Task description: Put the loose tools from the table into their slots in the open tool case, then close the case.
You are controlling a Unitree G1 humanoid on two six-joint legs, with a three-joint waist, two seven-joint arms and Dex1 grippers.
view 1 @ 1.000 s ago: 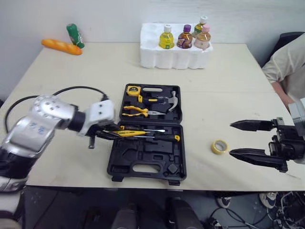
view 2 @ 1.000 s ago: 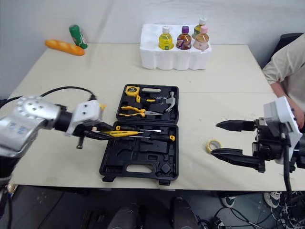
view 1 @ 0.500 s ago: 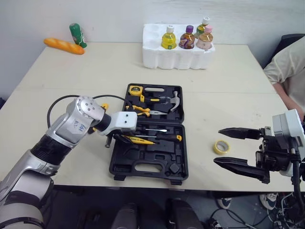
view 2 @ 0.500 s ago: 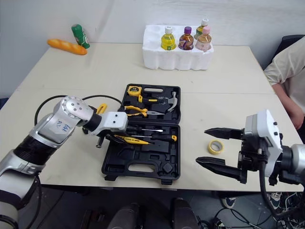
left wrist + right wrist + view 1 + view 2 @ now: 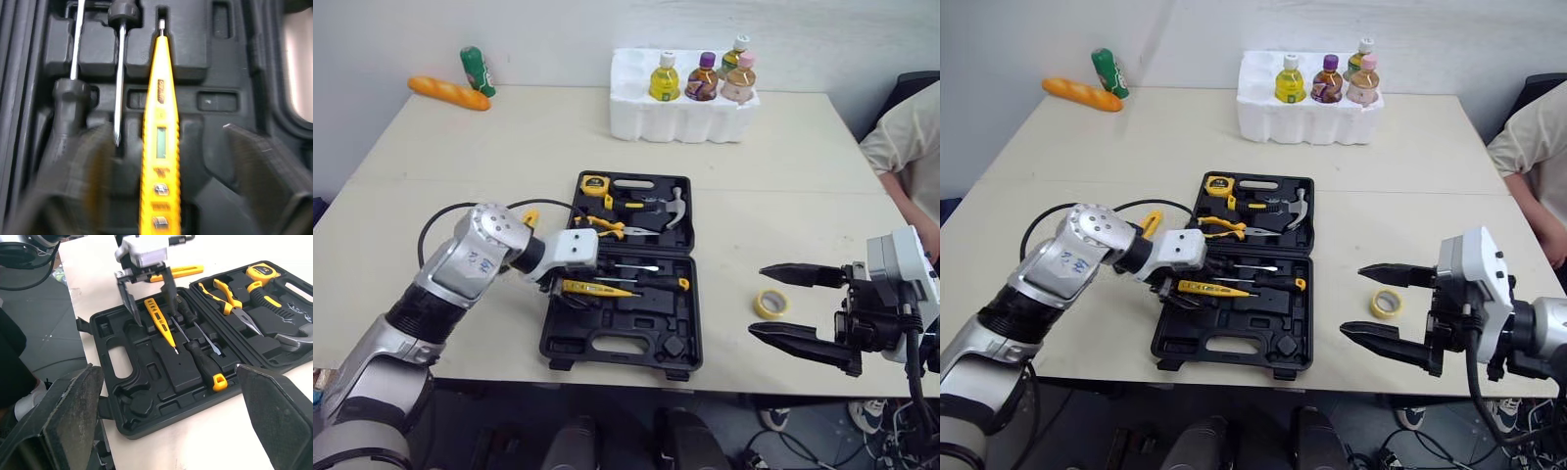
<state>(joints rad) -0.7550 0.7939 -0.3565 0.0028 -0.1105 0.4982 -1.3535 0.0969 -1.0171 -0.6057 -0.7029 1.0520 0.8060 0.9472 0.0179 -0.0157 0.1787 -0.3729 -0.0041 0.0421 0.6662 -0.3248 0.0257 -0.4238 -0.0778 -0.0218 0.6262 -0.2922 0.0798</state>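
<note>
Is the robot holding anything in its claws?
Nothing. The left claw is open around the yellow tester lying in the case; the right claw is open and empty.

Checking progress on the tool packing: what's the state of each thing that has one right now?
tool case: open, lying flat on the table
yellow tester pen: lying in the case, ungripped
left claw: open, straddling the pen
right claw: open, empty
tape roll: loose on the table
</note>
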